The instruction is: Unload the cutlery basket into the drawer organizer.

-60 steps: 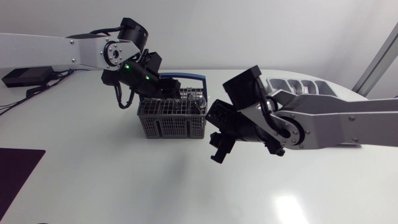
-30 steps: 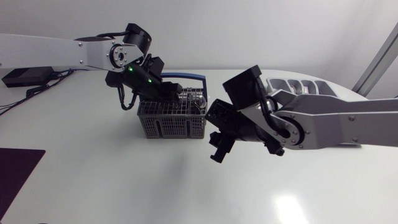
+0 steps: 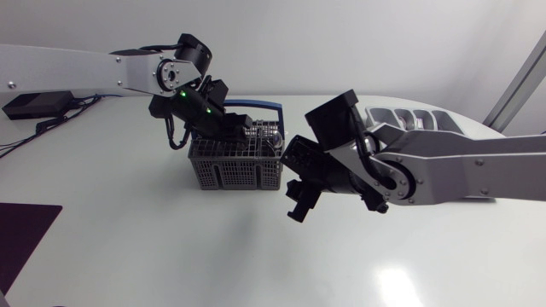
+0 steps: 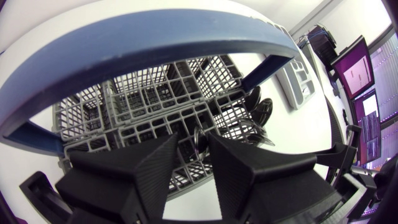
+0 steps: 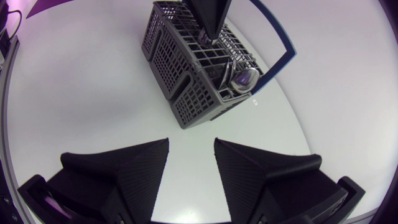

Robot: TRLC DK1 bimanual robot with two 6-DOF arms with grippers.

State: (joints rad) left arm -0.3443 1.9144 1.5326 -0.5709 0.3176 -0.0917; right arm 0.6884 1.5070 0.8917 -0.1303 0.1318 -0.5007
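The grey cutlery basket with its blue handle stands mid-table. My left gripper reaches down into it from above. In the left wrist view the left gripper is partly open around a metal cutlery handle standing in a basket cell. Spoons lie in the cell beyond. My right gripper hangs open and empty over bare table beside the basket. The right wrist view also shows the spoons. The grey drawer organizer sits at the back right, partly hidden by my right arm.
A dark mat lies at the table's front left corner. A black box with cables sits at the back left. Bare tabletop stretches in front of the basket.
My left gripper has shifted slightly right and lower into the basket, and its fingers have closed in on the cutlery handle. The right arm has not moved.
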